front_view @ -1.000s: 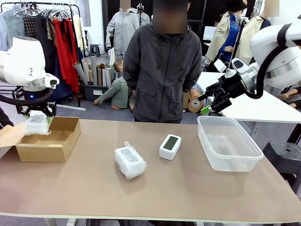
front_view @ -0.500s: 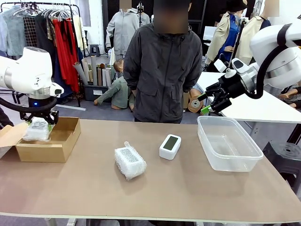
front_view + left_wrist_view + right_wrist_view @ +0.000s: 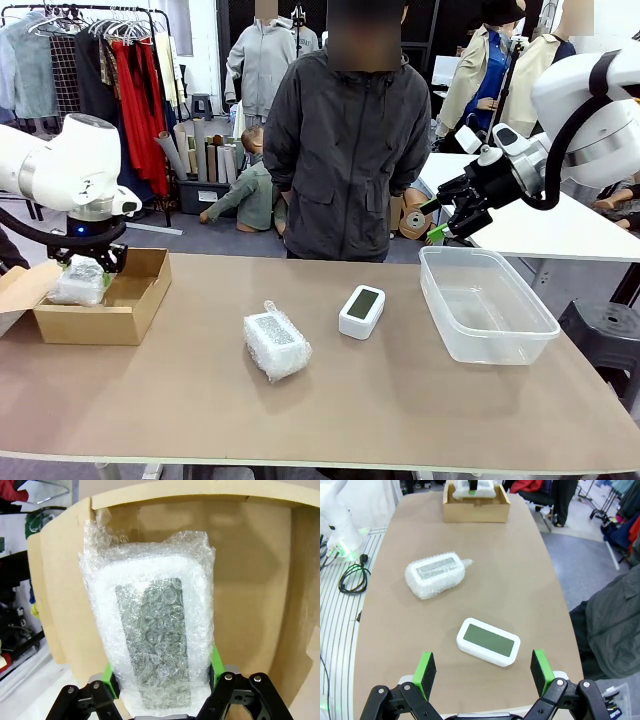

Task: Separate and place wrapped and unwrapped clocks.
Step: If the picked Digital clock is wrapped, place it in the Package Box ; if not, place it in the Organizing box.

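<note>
My left gripper (image 3: 85, 265) is shut on a bubble-wrapped clock (image 3: 78, 283) and holds it low inside the brown cardboard box (image 3: 125, 310) at the table's left. In the left wrist view the wrapped clock (image 3: 155, 630) stands between the green pads (image 3: 214, 662) over the box floor. A second wrapped clock (image 3: 276, 344) lies at the table's middle, also seen as a bundle (image 3: 436, 574) from the right wrist. The bare white clock (image 3: 362, 311) lies right of it, screen up (image 3: 488, 641). My right gripper (image 3: 440, 222) hangs open above the table's far right edge.
A clear plastic tub (image 3: 487, 305) stands on the right side of the table. A person in a dark jacket (image 3: 345, 150) stands at the far edge behind the clocks. The cardboard box's flap (image 3: 20, 290) hangs open to the left.
My left gripper has lowered the wrapped clock from above the box's left edge down into the box. The right arm has not moved.
</note>
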Tool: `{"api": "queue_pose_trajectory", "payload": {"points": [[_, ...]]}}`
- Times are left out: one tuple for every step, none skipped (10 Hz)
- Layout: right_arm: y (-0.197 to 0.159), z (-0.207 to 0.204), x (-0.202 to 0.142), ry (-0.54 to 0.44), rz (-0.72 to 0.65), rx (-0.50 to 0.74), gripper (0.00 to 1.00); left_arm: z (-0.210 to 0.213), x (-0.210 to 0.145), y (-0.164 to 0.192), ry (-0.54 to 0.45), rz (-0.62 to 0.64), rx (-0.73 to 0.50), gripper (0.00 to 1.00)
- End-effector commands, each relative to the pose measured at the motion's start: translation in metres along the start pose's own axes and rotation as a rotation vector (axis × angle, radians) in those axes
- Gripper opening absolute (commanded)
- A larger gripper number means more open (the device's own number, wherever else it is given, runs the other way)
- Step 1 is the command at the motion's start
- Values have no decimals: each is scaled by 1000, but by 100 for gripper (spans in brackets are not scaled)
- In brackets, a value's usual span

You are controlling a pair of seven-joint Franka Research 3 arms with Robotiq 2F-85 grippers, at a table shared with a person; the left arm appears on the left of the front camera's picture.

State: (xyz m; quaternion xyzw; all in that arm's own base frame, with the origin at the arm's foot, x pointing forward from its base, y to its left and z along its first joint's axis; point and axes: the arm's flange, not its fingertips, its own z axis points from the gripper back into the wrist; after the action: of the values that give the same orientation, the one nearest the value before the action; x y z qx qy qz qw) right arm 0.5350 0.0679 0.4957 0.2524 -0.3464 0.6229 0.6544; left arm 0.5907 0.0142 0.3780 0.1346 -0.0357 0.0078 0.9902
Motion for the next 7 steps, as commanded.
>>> {"api": "queue_pose_trajectory", "payload": {"points": [[0, 2, 1, 4, 8, -8, 100, -4, 3, -2, -11, 3, 8, 0], [0, 2, 1, 4, 8, -8, 100, -7, 4, -3, -7, 2, 16, 0], [0, 2, 1, 4, 8, -8, 100, -14, 5, -9, 1, -9, 35, 0], [0, 2, 1, 4, 8, -8, 100, -15, 4, -9, 2, -10, 39, 6], [0, 2, 1, 4, 8, -8, 100, -15, 4, -9, 2, -10, 39, 6], [0, 2, 1, 4, 8, -8, 100, -16, 4, -10, 4, -11, 44, 25], [0, 2, 1, 4, 8, -8, 100, -16, 5, -10, 4, -10, 44, 44]]}}
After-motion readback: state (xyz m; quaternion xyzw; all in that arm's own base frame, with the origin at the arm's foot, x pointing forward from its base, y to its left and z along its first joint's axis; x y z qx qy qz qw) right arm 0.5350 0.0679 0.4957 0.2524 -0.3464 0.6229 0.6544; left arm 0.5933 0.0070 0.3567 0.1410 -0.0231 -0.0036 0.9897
